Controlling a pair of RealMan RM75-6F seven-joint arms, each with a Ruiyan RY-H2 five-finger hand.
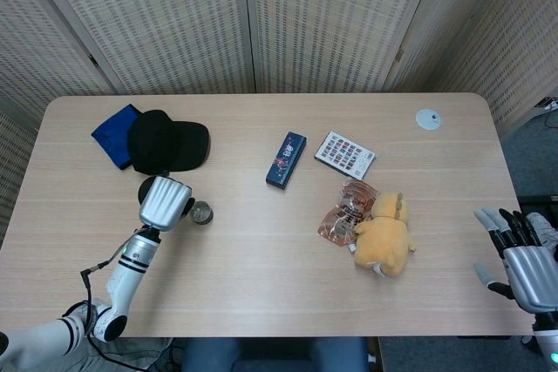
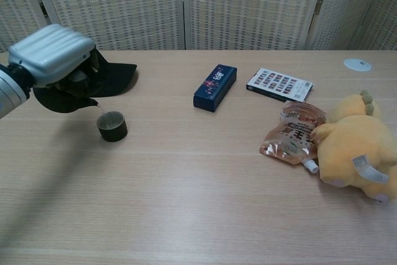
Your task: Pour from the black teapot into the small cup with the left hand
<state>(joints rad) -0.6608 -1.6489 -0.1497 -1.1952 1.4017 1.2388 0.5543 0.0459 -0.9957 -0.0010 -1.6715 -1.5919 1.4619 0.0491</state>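
Head view showed the wooden table [image 1: 261, 285] spanning the scene. On its far left lay a black cap [image 1: 166, 143] over a blue cloth [image 1: 110, 134]. At right sat a yellow plush toy [image 1: 384, 237] touching a snack pouch [image 1: 345, 213]. Near the middle lay a dark blue box [image 1: 286, 159], with a patterned card box [image 1: 345, 154] to its right. The left hand [image 2: 51, 53] gripped the black teapot [image 2: 77, 82], tilted with its spout just above the small cup [image 2: 112, 126]. The right hand [image 1: 526, 265] hung off the table's near right edge, fingers spread and holding nothing.
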